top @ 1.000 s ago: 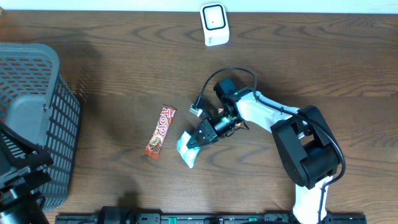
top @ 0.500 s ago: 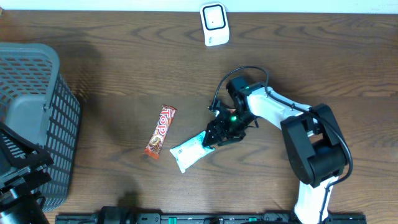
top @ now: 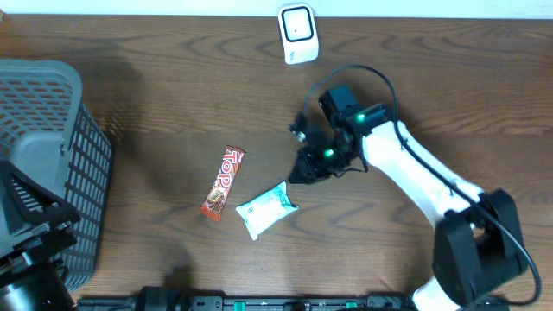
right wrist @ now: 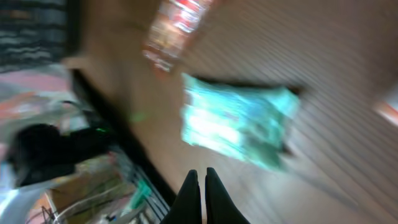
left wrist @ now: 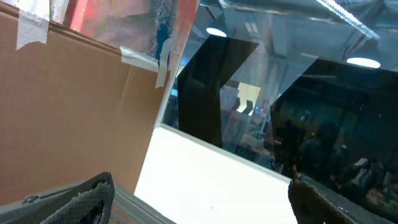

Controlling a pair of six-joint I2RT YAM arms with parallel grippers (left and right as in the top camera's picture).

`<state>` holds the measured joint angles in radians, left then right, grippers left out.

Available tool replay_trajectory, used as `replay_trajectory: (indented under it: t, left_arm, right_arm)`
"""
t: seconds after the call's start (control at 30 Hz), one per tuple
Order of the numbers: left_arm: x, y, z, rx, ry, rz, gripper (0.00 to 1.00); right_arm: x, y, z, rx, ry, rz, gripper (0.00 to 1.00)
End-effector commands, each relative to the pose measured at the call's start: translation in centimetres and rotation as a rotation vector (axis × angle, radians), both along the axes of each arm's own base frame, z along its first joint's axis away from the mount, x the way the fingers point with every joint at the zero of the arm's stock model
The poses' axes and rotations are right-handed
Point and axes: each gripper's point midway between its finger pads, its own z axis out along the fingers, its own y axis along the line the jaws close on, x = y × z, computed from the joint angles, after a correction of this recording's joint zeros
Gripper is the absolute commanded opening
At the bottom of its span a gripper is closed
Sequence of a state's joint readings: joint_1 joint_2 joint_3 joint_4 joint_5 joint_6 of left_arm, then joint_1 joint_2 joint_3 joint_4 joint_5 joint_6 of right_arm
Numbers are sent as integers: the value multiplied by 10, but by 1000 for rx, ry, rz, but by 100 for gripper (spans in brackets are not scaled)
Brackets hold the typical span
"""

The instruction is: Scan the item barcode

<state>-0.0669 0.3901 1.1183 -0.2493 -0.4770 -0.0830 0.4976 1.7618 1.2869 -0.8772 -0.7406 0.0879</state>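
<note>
A green-and-white snack packet lies flat on the wooden table, free of any grip. My right gripper hovers just up and right of it, shut and empty. In the blurred right wrist view the packet sits ahead of the closed fingertips. A red Top bar lies left of the packet and appears as a red bar at the top of that view. The white barcode scanner stands at the table's far edge. My left gripper is open and points away from the table.
A grey mesh basket fills the left side, with my left arm beside it at the bottom left. A black rail runs along the front edge. The right arm's cable loops above its wrist.
My right gripper let go of the snack packet, which turned and now lies flat. The arm drew back up and to the right, and its jaws shut again with nothing in them.
</note>
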Motion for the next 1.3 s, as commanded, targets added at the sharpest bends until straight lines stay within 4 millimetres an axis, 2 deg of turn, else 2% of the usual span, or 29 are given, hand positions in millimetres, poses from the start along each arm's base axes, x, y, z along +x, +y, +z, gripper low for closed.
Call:
replay_trajectory:
  t: [0.0, 0.13, 0.2, 0.27, 0.4, 0.5, 0.57, 0.73, 0.83, 0.9, 1.1, 1.13, 1.2, 1.27]
  left_arm:
    - [-4, 2, 2, -10, -19, 7, 90]
    - [-4, 2, 2, -10, -19, 7, 90]
    - [-4, 2, 2, -10, -19, 7, 90]
    - [-4, 2, 2, -10, -19, 7, 90]
    - [-4, 2, 2, -10, -20, 7, 90]
    - [-4, 2, 3, -10, -22, 7, 90]
    - [-4, 2, 2, -10, -22, 7, 90]
    - [-4, 2, 2, -10, -22, 7, 90]
    - [-4, 2, 2, -10, -22, 7, 90]
    - [-4, 2, 2, -10, -22, 7, 90]
    - [-4, 2, 2, -10, -22, 7, 90]
    - [-4, 2, 2, -10, -22, 7, 90]
    - [-4, 2, 2, -10, -22, 7, 90]
    - [-4, 2, 2, -10, -22, 7, 90]
  right_arm:
    - [-22, 32, -1, 79, 91, 42, 1]
    - [-34, 51, -29, 50, 109, 71, 1]
    - [-36, 49, -50, -29, 110, 63, 1]
    - [-37, 43, -74, -129, 126, 39, 1]
    - [-40, 33, -105, -227, 168, 23, 1]
    - [-38, 3, -134, -429, 186, -56, 1]
    - [-40, -6, -139, -481, 187, -59, 1]
    - [-36, -5, -123, -464, 156, -67, 1]
    - [-19, -19, -109, -532, 89, -183, 1]
    - [-10, -28, -91, -547, 40, -246, 1]
    - [2, -22, -16, -387, -121, -294, 1]
    - [3, -23, -9, -375, -137, -300, 1]
    - [4, -24, -5, -373, -153, -306, 1]
    - [4, -25, -11, -388, -147, -305, 1]
